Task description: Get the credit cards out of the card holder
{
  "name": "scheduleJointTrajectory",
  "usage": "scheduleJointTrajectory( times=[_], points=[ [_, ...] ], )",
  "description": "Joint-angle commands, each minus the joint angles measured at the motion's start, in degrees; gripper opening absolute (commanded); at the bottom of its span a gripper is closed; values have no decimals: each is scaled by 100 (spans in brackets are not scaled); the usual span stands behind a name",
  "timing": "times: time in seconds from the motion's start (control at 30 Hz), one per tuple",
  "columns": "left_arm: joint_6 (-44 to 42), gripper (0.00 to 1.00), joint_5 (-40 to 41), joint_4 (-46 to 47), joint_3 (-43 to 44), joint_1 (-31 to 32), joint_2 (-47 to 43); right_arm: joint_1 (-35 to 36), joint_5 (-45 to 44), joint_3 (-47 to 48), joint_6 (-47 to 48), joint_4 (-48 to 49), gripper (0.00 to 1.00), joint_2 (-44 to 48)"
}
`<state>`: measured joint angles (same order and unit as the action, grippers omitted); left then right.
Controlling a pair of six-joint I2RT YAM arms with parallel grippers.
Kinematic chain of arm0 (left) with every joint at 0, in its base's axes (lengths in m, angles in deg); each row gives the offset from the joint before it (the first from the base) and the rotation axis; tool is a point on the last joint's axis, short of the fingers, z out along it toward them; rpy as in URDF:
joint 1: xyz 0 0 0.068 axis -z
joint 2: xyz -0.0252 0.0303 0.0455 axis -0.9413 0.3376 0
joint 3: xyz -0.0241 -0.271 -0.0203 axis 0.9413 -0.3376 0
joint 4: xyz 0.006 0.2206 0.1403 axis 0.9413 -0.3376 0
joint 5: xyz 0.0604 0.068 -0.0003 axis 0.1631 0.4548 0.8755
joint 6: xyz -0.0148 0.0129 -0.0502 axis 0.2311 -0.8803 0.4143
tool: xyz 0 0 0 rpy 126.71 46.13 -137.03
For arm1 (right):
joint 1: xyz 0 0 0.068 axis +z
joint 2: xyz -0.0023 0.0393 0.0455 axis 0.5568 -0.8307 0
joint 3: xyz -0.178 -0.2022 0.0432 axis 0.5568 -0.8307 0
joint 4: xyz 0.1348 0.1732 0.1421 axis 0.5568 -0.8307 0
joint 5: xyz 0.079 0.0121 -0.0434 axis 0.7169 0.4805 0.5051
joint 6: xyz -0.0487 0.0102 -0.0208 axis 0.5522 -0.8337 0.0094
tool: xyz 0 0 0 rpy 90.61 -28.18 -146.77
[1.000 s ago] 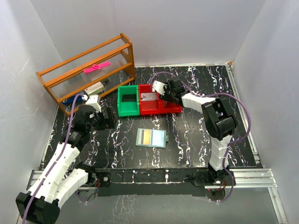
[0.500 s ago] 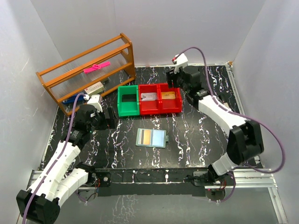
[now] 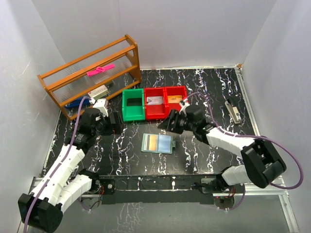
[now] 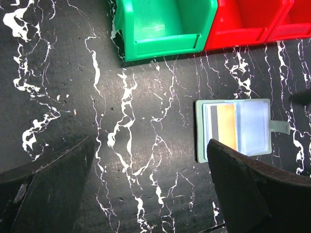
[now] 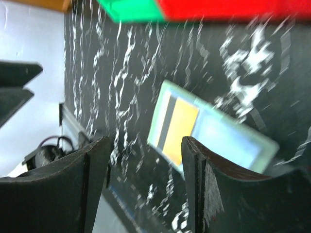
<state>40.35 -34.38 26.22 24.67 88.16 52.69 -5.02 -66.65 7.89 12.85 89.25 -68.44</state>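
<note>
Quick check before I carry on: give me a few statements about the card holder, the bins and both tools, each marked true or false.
1. The card holder lies open on the table. True.
2. The green bin has a card in it. False: it is empty; the cards that are out lie in the red bins.
3. An orange card sits in one half of the card holder. True.
4. The right tool is clamped on a card. False: its jaws stand apart with nothing between them, over the card holder.
5. The left tool is shut. False: it is wide open and empty.
</note>
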Motion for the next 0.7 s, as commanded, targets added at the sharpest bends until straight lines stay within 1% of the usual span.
scheduleJointTrajectory(
  times=[0.0,0.07,0.13,0.2,0.3,0.43,0.53,0.67],
  points=[
    [18,99,-218,35,-31,-12,49,870,-594,-196,-1168,385,57,399],
    [123,99,-315,93,-79,-12,84,1232,-912,-237,-1280,333,54,347],
    [437,99,-506,266,-139,-11,174,1450,-1312,-196,-1447,53,49,260],
    [866,99,-911,724,-195,-13,343,1505,-1466,-257,-1595,13,45,164],
    [1381,96,-1521,1164,-178,-14,727,1510,-1390,-283,-1644,101,43,13],
    [1779,92,-2096,1573,-324,17,1026,1504,-753,-249,-1621,474,41,-500],
    [1872,91,-2243,1602,-399,60,1143,1529,-454,-214,-1682,676,36,-900],
    [1860,89,-2328,1506,-449,111,1275,1548,-615,-263,-1717,605,36,-1190]
  ],
)
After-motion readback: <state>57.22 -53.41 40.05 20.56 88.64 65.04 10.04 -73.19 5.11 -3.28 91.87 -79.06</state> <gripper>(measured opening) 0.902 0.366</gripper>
